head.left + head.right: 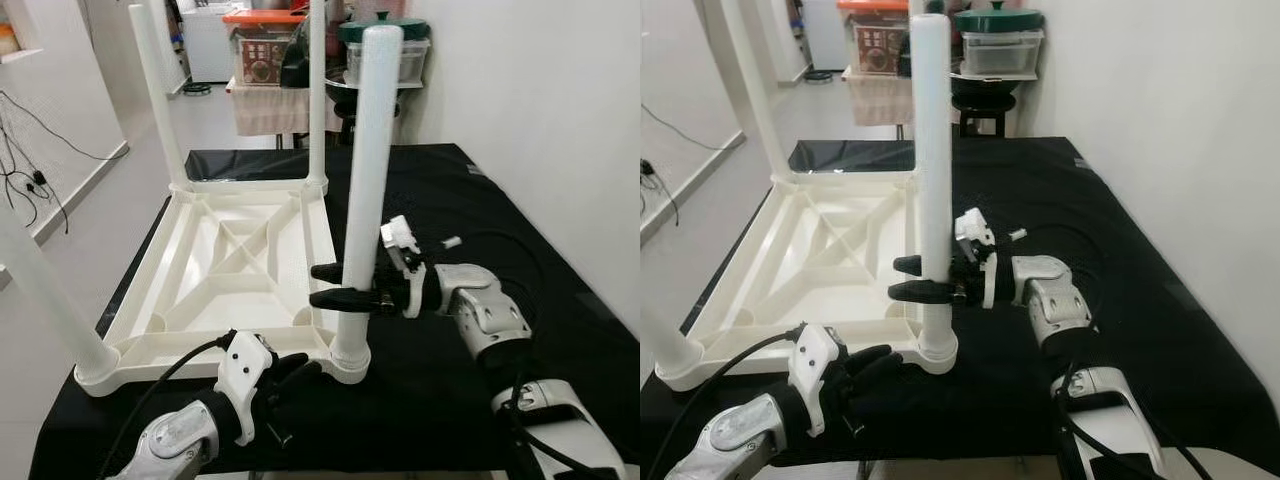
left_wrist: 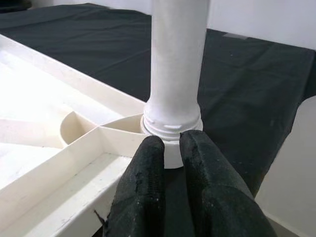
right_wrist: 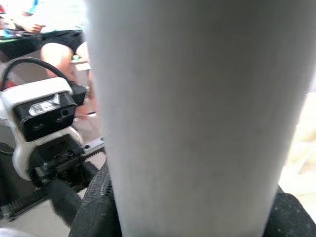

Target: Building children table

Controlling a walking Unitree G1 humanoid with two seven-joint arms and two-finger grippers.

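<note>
Broadly, the white plastic table top (image 1: 235, 270) lies upside down on the black-covered worktop (image 1: 520, 240), its ribbed underside facing up and its long side running away from the robot. It looks light, stiff and smooth, so it would likely slide on the cloth if pushed; the raised rim or the ribs seem the surest places to hold it.

Four white legs stand in its corner sockets, their long axes pointing upward. The near right leg (image 1: 364, 190) is close to vertical, seated in its collar (image 2: 170, 136) at the near right corner. It is a hard, slick tube, best gripped low on the shaft, where a twist or push goes straight into the socket.

The right gripper (image 1: 330, 285) has its jaws closed around that leg, well above the collar. The left gripper (image 2: 170, 168) rests at the collar's base, jaws nearly together and holding nothing.
</note>
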